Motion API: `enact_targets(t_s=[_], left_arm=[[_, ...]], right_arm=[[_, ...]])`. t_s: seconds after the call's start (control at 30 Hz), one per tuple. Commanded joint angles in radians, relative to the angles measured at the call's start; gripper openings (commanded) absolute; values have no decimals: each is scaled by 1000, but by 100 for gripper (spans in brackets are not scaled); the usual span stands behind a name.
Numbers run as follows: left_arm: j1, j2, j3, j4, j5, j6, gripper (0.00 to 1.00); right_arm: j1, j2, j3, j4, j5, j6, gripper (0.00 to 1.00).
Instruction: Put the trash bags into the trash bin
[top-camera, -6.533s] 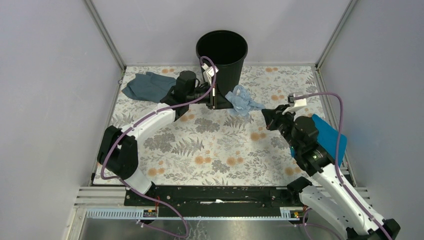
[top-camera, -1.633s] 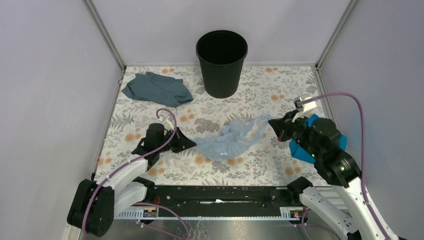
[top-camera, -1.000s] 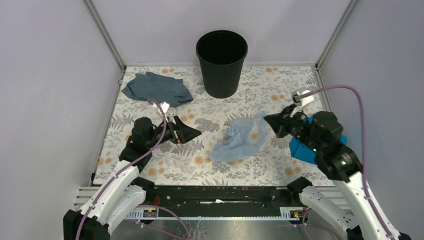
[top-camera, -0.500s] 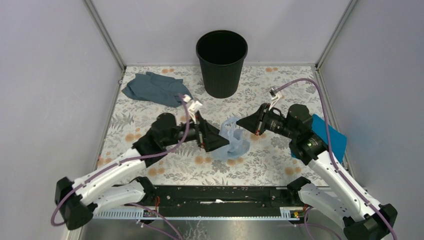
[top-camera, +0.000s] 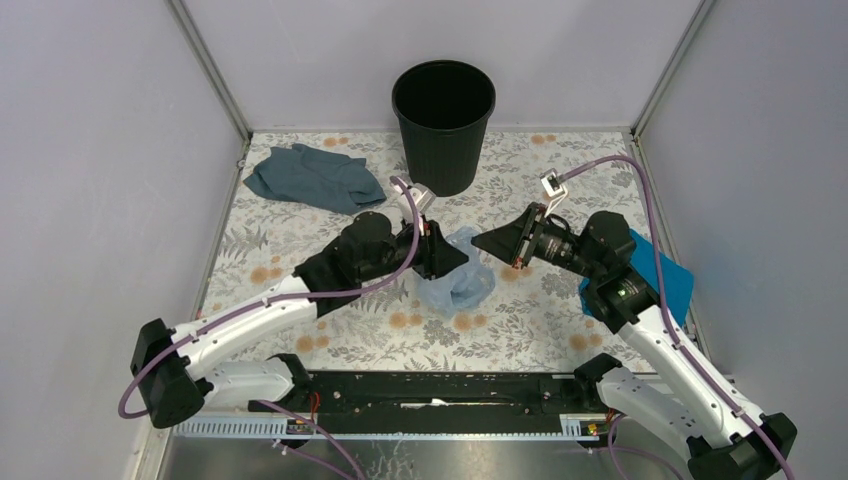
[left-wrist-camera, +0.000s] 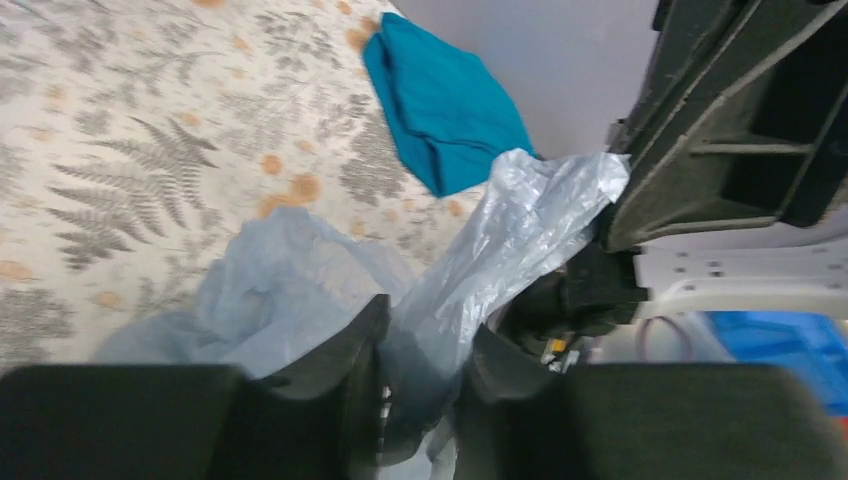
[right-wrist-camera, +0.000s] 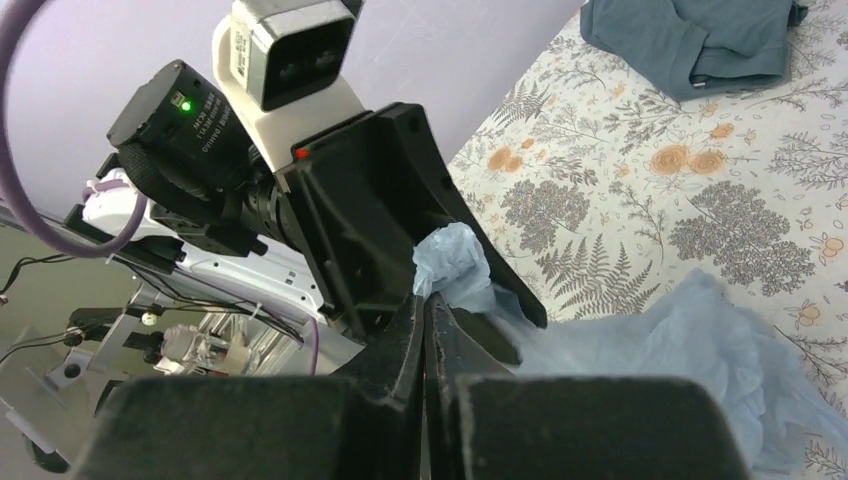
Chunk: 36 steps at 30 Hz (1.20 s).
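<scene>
The pale blue translucent trash bag (top-camera: 462, 287) hangs bunched over the floral table, in front of the round black trash bin (top-camera: 443, 120), which stands upright at the back. My right gripper (top-camera: 480, 242) is shut on a raised corner of the bag (right-wrist-camera: 455, 265) and holds it above the table; its tips show in the right wrist view (right-wrist-camera: 425, 305). My left gripper (top-camera: 446, 256) faces it from the left. Its fingers stand slightly apart around the same raised fold (left-wrist-camera: 520, 215), with the tips (left-wrist-camera: 425, 330) close to the right gripper.
A dark slate-blue cloth (top-camera: 315, 178) lies at the back left of the table. A bright blue folded piece (top-camera: 662, 272) lies at the right edge under my right arm. Grey walls close the table on three sides.
My left arm swung in from the near left to the bag. My right gripper carried the bag's corner left and up, and the stretched bag bunched together.
</scene>
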Motion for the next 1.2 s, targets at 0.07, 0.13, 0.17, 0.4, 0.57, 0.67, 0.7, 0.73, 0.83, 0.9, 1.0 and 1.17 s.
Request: enact_targets(t_s=[0.07, 0.13, 0.17, 0.4, 0.57, 0.67, 0.7, 0.73, 0.83, 0.9, 1.0, 1.17], left_arm=[[14, -76, 46, -75, -168, 69, 7], [44, -128, 15, -90, -167, 69, 0], [64, -151, -4, -96, -157, 56, 0], [190, -287, -143, -91, -66, -61, 0], [219, -343, -209, -54, -27, -108, 0], [222, -348, -220, -70, -34, -133, 0], [222, -352, -223, -72, -31, -139, 0], [222, -355, -229, -72, -28, -147, 0], [222, -372, -248, -58, -24, -166, 0], [222, -384, -255, -51, -26, -174, 0], [222, -395, -251, -55, -25, -174, 0], [222, -394, -240, -61, -27, -163, 0]], right_arm=[[-2, -46, -2, -116, 67, -96, 14], [-2, -80, -6, -220, 169, -144, 38], [-2, -107, -25, -241, 213, -149, 50], [-2, -265, -198, -283, 454, -131, 100], [-2, -128, -278, -249, 508, -96, 100], [-2, 46, -294, -113, 383, -76, 100], [-2, 99, -291, -70, 338, -76, 98], [-2, 152, -290, -27, 290, -78, 95], [-2, 315, -272, 81, 225, -70, 89], [-1, 409, -250, 144, 174, -65, 83], [-1, 528, -248, 274, 128, -34, 76], [23, 694, -255, 537, 52, 49, 65]])
